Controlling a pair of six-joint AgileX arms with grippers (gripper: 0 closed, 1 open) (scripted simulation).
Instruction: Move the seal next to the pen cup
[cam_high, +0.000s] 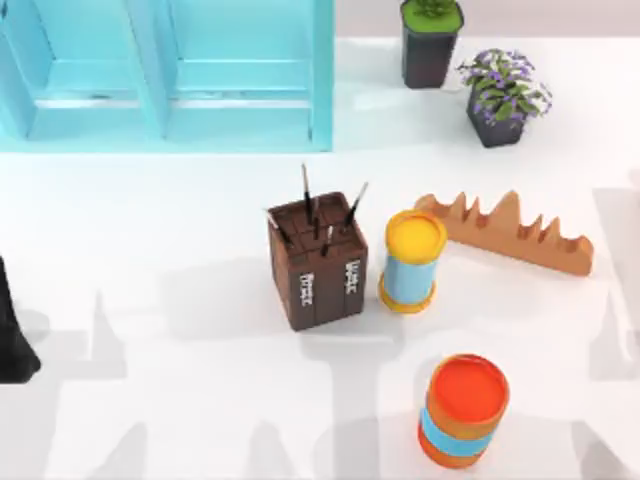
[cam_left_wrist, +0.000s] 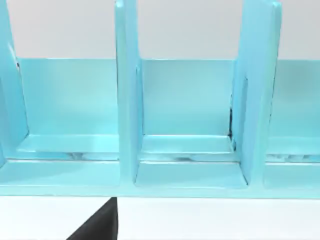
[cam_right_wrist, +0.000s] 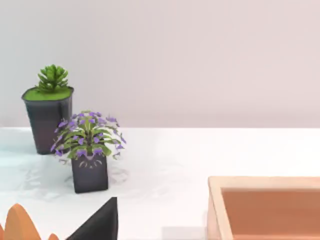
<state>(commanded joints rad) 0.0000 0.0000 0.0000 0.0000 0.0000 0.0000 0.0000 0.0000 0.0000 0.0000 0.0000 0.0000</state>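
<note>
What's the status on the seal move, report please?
Left arm parked at the table's left edge. Pen cup upright mid-table, yellow-topped cylinder close beside its right. Seal not yet beside the cup.

pen cup (cam_high: 318, 262) sits upright near the middle of the table in your top view. it's a dark brown square block with white lettering on the two faces you can see. several thin dark pens stick up out of its top, leaning at different angles. nothing is touching it. can't make out the seal in these views.
</note>
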